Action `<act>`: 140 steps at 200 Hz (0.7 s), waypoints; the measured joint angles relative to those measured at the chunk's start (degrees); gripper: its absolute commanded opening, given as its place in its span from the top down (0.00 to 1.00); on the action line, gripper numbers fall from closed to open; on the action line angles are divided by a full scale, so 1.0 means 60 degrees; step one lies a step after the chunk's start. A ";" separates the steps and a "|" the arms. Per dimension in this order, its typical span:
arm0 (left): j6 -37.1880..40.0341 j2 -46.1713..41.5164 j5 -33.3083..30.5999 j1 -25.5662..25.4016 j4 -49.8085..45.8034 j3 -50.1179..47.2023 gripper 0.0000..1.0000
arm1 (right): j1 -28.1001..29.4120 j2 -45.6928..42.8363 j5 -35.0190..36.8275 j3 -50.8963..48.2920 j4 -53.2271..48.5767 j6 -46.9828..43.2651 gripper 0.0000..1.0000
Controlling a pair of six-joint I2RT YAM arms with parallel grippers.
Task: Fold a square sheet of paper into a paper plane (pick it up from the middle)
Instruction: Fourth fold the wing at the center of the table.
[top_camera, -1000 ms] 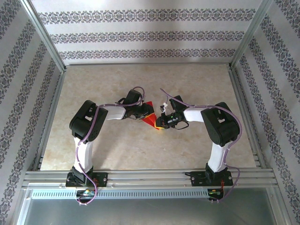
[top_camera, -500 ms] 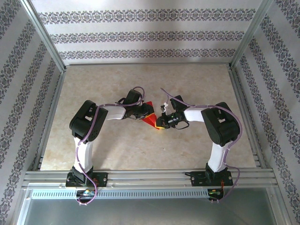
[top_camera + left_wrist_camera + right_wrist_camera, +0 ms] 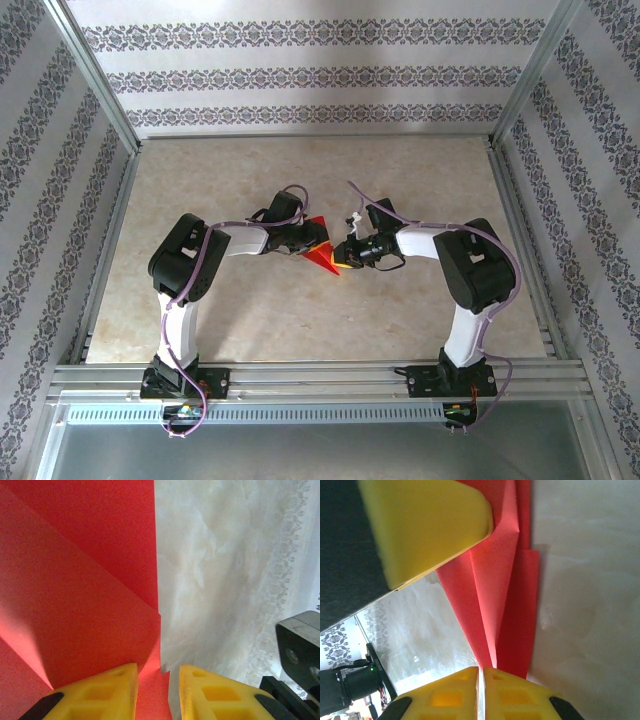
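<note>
Paper (image 3: pixel 322 257): red and folded into a thin pointed shape. It lies on the table (image 3: pixel 230 170) in the middle, between the two arms.
Folds: long creases run together toward one end of the paper (image 3: pixel 506 595).
Long way: from the top it points from the far side toward the near side, a bit slanted. The sharp tip is the near end.
Right gripper (image 3: pixel 481 671): its fingers are pressed together and are right by the narrow end, with no paper between them. The paper stretches straight out in front of them.
Left gripper (image 3: pixel 158 668): its fingers are a little apart. One sits over the paper (image 3: pixel 75 580) and the other over bare table. The paper's straight edge runs up between them. I cannot tell if it presses down.
Which side: from the top, the left gripper (image 3: pixel 307 243) is at the wide far part. The right gripper (image 3: pixel 344 262) is at the tip, on the other side.
Nearer arm: both are right at the paper, but the right one does not have hold of it.
Next, I think: a fold along the long way. The right arm would pull or lift its end while the left keeps the wide part flat.
Watch out: thin paper may slip or crease crooked if the two ends don't stay lined up.
</note>
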 measured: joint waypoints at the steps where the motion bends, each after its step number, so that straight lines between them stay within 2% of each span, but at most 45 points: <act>1: 0.0000 0.0000 0.0000 0.0000 0.0000 0.0000 0.72 | 0.0000 0.0004 0.0000 0.0004 0.0000 0.0000 0.88; 140: 0.0011 0.0000 0.0044 0.0000 -0.0306 0.0219 0.71 | 0.0127 0.0419 0.0324 0.0266 -0.0550 -0.0229 0.89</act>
